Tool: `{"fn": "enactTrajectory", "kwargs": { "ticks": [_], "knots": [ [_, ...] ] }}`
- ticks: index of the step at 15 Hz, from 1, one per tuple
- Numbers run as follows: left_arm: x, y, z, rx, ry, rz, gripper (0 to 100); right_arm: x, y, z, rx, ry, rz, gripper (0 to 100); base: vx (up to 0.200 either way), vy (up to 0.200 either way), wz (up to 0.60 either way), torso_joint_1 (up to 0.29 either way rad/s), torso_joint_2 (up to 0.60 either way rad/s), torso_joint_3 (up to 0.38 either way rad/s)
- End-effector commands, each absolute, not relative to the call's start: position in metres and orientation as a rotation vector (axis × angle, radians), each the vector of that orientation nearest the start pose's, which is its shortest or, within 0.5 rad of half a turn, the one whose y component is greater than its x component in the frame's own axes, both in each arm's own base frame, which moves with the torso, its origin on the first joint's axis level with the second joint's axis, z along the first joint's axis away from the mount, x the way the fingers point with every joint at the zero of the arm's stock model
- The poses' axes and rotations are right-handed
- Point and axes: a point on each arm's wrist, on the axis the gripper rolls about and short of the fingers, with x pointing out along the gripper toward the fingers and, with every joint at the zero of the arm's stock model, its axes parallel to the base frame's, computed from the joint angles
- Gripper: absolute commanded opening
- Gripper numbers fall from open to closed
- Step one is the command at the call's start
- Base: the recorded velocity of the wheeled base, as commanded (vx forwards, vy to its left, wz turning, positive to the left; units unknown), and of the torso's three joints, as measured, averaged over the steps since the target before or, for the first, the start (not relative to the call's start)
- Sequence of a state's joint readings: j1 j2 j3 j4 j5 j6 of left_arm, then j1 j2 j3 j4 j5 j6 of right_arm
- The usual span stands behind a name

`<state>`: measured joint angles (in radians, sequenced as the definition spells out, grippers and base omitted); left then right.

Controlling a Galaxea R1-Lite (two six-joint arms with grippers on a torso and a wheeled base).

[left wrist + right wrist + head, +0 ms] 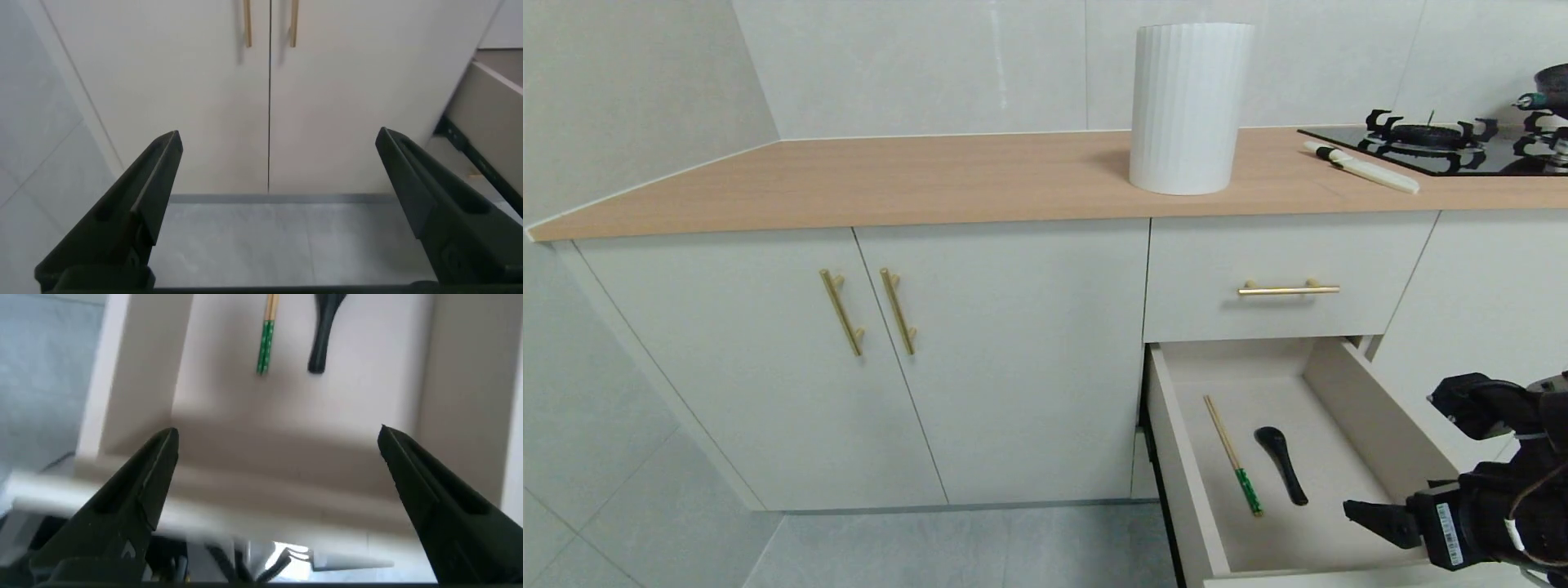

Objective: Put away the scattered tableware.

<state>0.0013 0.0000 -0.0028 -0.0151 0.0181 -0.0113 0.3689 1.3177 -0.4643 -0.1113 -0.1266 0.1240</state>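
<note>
Clearly your main risk sits low on the right: your right hand point(278, 441), its fingers spread wide and holding nothing, hangs just over the front edge of the pulled-out pale lower drawer point(1172, 441). If you drop or swing from there, a finger could strike the drawer front, jolt the drawer, and set the pieces inside sliding. Shutting it now would, I judge, be too early, because a cream-bladed knife with a dark band at its handle point(1364, 167) lies on the wooden counter point(931, 175), just beside the black gas hob point(1437, 147). It lies flat, so a pinch may slip and push it against the hob. The tall white ribbed cylinder point(1188, 106) stands near enough to be clipped on the way over.

Your left hand point(278, 139) is also wide open and empty, low in front of the double cabinet doors point(882, 359).

Inside the drawer, a pair of slim wooden chopsticks with green ends point(1233, 457) lies on the floor beside a small glossy black spoon point(1282, 465), close but apart.
</note>
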Motion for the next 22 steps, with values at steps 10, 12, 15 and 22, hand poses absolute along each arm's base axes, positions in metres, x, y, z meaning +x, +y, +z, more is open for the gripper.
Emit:
{"fn": "enactTrajectory", "kwargs": {
  "ticks": [10,12,15,22],
  "knots": [
    [-0.023,0.000,0.077,-0.011,-0.017,0.020,100,0.171,0.069,0.100,-0.163,1.085,0.183,100,-0.020,0.000,0.00,0.000,0.00,0.000],
    [-0.023,0.000,0.077,-0.011,-0.017,0.020,100,0.179,0.072,0.090,-0.166,1.113,0.171,100,0.000,0.000,0.00,0.000,0.00,0.000],
    [-0.023,0.000,0.077,-0.011,-0.017,0.020,100,0.198,0.078,0.080,-0.101,1.046,0.146,100,0.000,0.000,0.00,0.000,0.00,0.000],
    [-0.023,0.000,0.077,-0.011,-0.017,0.020,100,0.242,0.080,0.059,-0.034,0.903,0.110,100,0.000,0.000,0.00,0.000,0.00,0.000]
  ]
}}
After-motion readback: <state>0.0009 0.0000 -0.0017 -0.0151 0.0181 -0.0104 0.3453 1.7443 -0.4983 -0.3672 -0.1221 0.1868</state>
